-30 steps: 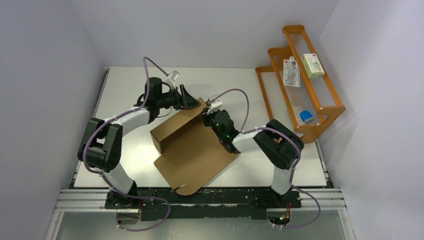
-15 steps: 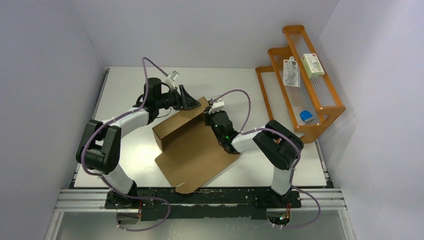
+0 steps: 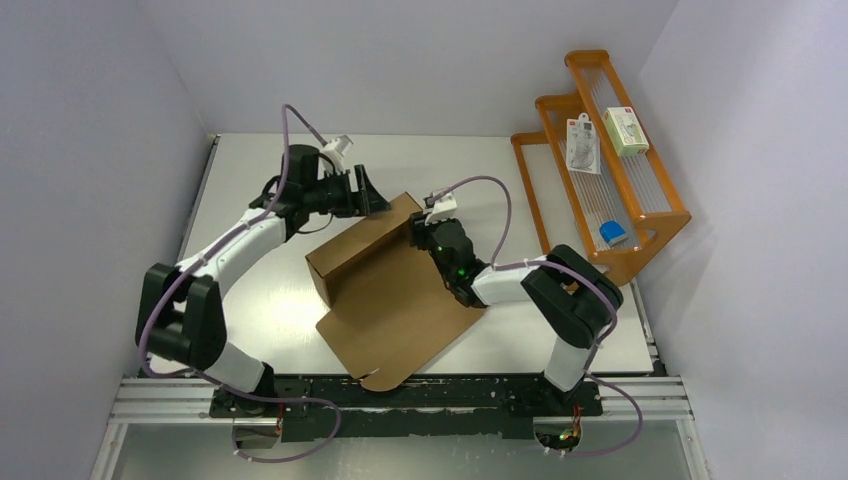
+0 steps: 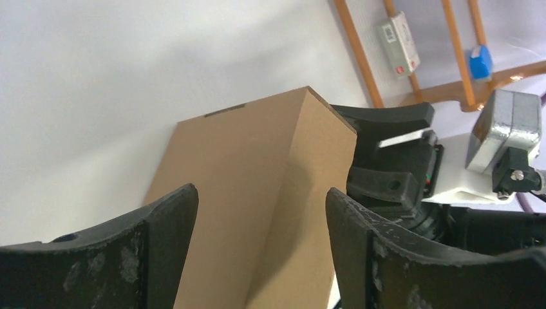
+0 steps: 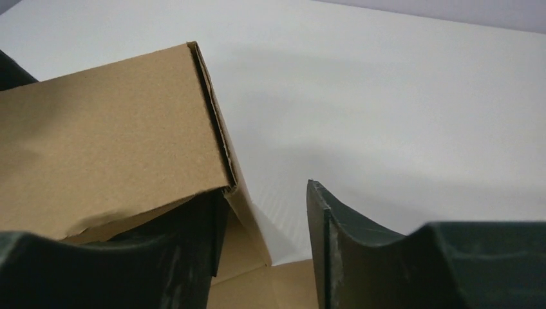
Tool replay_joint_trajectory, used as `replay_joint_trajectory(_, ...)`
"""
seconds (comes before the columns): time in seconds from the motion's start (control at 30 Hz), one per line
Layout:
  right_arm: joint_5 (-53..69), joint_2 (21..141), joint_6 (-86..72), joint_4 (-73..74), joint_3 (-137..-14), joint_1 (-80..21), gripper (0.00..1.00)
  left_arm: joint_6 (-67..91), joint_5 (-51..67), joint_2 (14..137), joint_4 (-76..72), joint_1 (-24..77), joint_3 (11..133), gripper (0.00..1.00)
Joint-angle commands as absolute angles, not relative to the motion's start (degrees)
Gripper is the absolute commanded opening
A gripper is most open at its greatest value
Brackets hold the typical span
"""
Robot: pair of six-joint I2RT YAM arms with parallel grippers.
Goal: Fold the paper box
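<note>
The paper box (image 3: 400, 305) is brown cardboard, partly folded, in the middle of the table. Its far long wall (image 3: 360, 238) stands up and the rest lies flat. My left gripper (image 3: 378, 203) is open at the far side of that wall, near its right end. In the left wrist view the wall (image 4: 257, 167) shows between and beyond the open gripper (image 4: 261, 212). My right gripper (image 3: 422, 236) is open at the wall's right corner. In the right wrist view its left finger (image 5: 187, 251) sits under the folded wall (image 5: 109, 141), and a small end flap (image 5: 248, 212) stands between the jaws.
An orange wire-fronted rack (image 3: 600, 160) stands at the right edge with small white packages (image 3: 582, 142) and a blue item (image 3: 612, 234). White walls close in the table (image 3: 250, 190) on the left, far and right sides. The right gripper body (image 4: 399, 167) shows in the left wrist view.
My left arm has swung its elbow out to the left and its gripper has drawn back a little. The right gripper and the box have shifted slightly to the right.
</note>
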State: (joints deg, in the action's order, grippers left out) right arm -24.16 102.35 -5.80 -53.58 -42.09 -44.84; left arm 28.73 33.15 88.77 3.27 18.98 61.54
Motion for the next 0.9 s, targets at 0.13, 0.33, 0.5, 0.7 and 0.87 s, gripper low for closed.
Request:
replay_joint_trajectory(0.13,-23.5,91.1,-5.3,-47.0,-37.5,-44.0,0.59,19.9,14.1,79.8,20.6,20.5,67.7,0.78)
replay_joint_trajectory(0.33,-21.6,81.9,-11.6,-37.9,-35.0,-40.3,0.73,16.3,0.4,76.7,29.0,28.0,70.9,0.80)
replay_joint_trajectory(0.5,-18.3,73.1,-18.1,-32.5,-31.5,-36.7,0.88,14.3,-13.3,74.9,35.0,37.5,73.2,0.81)
replay_joint_trajectory(0.7,-14.6,65.0,-21.2,-30.9,-27.4,-33.7,0.97,13.2,-25.7,74.7,40.6,47.4,75.4,0.81)
replay_joint_trajectory(0.87,-15.8,59.9,-20.6,-29.1,-25.0,-33.6,0.97,12.3,-34.1,76.2,43.2,55.2,77.1,0.81)
